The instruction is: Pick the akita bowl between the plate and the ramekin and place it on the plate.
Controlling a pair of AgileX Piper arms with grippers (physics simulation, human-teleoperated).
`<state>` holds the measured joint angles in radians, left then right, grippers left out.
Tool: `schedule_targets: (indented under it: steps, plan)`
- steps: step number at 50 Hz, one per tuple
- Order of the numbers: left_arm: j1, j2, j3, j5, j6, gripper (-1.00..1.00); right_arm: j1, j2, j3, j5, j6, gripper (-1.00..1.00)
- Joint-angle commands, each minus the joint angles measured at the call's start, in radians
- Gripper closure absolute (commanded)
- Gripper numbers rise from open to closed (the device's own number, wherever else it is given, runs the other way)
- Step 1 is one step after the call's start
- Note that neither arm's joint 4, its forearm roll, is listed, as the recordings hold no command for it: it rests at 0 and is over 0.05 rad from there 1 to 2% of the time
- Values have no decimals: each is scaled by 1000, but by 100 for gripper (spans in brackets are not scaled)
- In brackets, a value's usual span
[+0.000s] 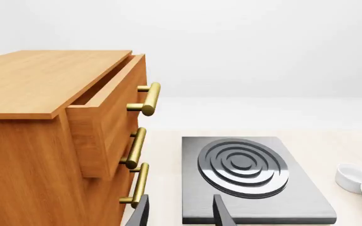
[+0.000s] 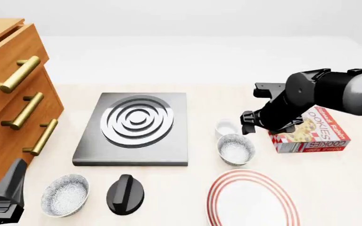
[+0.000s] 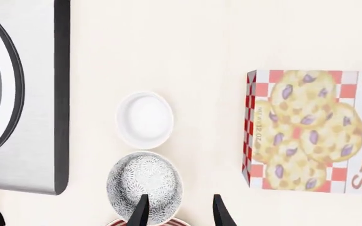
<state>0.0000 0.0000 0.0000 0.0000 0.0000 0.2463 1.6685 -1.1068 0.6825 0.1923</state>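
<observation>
The akita bowl (image 2: pixel 235 149), speckled grey-white inside, sits on the table between the small white ramekin (image 2: pixel 226 127) and the red-ringed plate (image 2: pixel 251 200). My right gripper (image 2: pixel 256 125) hovers above the table just right of the ramekin and bowl. In the right wrist view the right gripper (image 3: pixel 179 212) is open and empty. One finger (image 3: pixel 140 213) lies over the bowl (image 3: pixel 144 186) and the other over bare table, with the ramekin (image 3: pixel 144 119) beyond. My left gripper (image 2: pixel 5 197) stays at the near left, and the left wrist view shows it (image 1: pixel 179 214) open and empty.
A second speckled bowl (image 2: pixel 64 194) and a black knob (image 2: pixel 125 193) lie at the near left. A grey burner slab (image 2: pixel 134 128) sits mid-table. The wooden dresser (image 2: pixel 5 94) stands at left with its top drawer (image 1: pixel 105 113) partly open. A cookie box (image 2: pixel 313 134) lies under the right arm.
</observation>
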Motion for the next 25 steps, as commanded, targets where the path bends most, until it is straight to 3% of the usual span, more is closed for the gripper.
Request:
schedule_targets:
  steps: [1, 4, 5, 6, 8, 14, 25]
  plan:
    - [0, 0, 0, 0, 0, -100, 43, 18, 19, -19, 43, -100]
    - [0, 0, 0, 0, 0, -100, 29, 6, 23, -18, 24, -100]
    - [0, 0, 0, 0, 0, -100, 46, 11, 24, -17, 40, -100]
    - [0, 0, 0, 0, 0, -100, 101, 27, 26, -17, 96, -100]
    - [0, 0, 0, 0, 0, -100, 34, 12, 33, -26, 31, -100]
    - [0, 0, 0, 0, 0, -100, 46, 40, 42, -45, 49, -100]
    - [0, 0, 0, 0, 0, -100, 10, 45, 40, -55, 20, -100]
